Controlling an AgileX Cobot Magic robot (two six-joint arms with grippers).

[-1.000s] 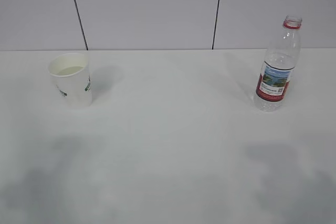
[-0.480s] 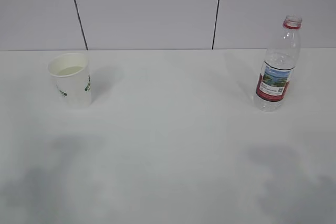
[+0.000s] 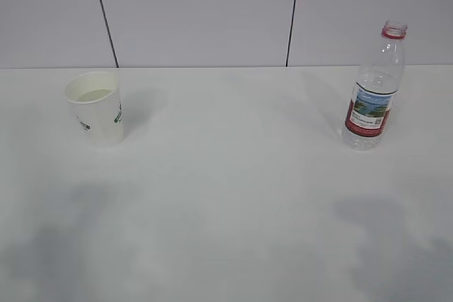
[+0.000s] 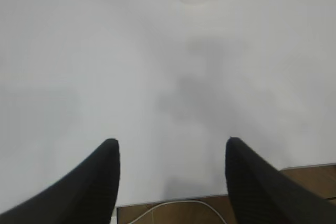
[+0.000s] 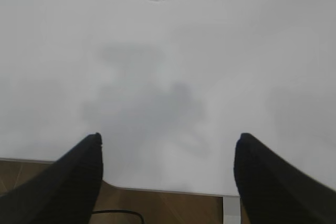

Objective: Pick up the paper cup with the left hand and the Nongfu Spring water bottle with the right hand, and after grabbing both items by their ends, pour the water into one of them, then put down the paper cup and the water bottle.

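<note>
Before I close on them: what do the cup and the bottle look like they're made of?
The paper cup looks like matte white paper: opaque wall, rolled rim, printed green logo. The Nongfu Spring water bottle looks like thin clear glossy plastic: see-through ribbed body, red neck ring, a wrapped label that could be film or paper.

Cup and bottle stand apart on a table before a panelled wall.
A small white tapered paper cup (image 3: pixel 95 106) stands upright at the left of the white table (image 3: pixel 226 196), holding clear liquid (image 3: pixel 94 95); a clear ribbed plastic bottle (image 3: pixel 375 90) stands upright far right, well apart, both near the table's back edge.
</note>
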